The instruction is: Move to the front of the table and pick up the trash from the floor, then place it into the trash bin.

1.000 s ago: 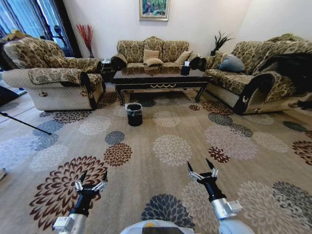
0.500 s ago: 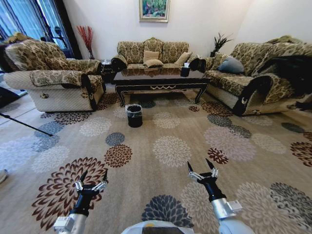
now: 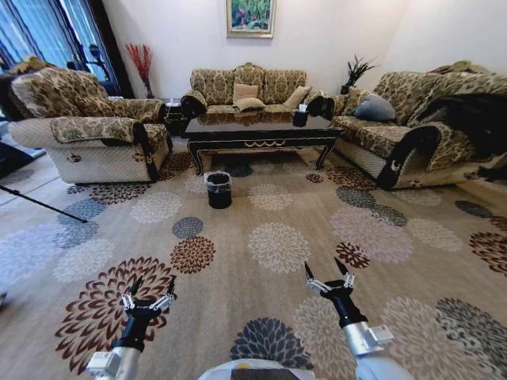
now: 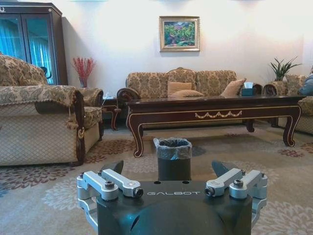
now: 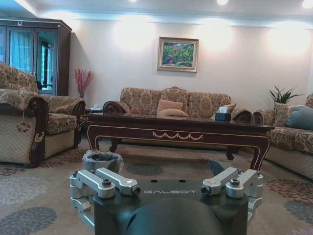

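The dark glossy table [image 3: 257, 131] stands far ahead across the carpet, in front of the back sofa. The small black trash bin [image 3: 219, 188] with a grey liner sits on the floor just before the table's left end. Both wrist views face the table [image 4: 215, 105] [image 5: 178, 128] and the trash bin [image 4: 173, 156] [image 5: 101, 160]. The trash is too small to make out on the floor. My left gripper [image 3: 150, 290] [image 4: 167, 166] and right gripper [image 3: 326, 274] [image 5: 161, 169] hang low over the carpet close to me. Both are open and empty.
Patterned sofas flank the table: an armchair at left [image 3: 87, 131], a sofa behind [image 3: 249, 83] and a long one at right [image 3: 412, 119]. A tissue box [image 3: 302, 113] sits on the table. A thin black rod [image 3: 40, 202] crosses the floor far left. Flowered carpet stretches ahead.
The whole head view has shifted a little, so the camera has moved. Both arms hold the same pose, and the grippers stay open.
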### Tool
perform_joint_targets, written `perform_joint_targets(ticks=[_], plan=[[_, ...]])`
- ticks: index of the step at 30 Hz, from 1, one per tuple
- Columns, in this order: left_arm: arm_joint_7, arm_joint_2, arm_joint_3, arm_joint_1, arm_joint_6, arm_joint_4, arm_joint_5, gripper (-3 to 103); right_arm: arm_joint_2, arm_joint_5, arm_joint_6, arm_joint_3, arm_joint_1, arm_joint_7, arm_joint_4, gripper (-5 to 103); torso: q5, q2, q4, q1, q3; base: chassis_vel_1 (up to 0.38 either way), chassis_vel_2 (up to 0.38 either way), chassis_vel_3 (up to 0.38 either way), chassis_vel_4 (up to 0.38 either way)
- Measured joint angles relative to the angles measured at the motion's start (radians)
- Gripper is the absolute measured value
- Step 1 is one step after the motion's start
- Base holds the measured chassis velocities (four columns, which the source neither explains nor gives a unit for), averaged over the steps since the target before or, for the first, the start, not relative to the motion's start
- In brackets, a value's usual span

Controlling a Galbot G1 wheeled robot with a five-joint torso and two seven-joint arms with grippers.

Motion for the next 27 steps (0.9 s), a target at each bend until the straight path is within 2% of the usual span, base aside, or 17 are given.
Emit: perform_joint_targets(ticks=[27], plan=[[0.000,0.000,0.000,0.000,0.000,0.000,0.000,100,0.000,0.000,0.000,0.000,0.000,0.000,0.000,100,0.0000,0.108,0.0000,0.037,0.071,0.000,0.000,0.000,0.000]])
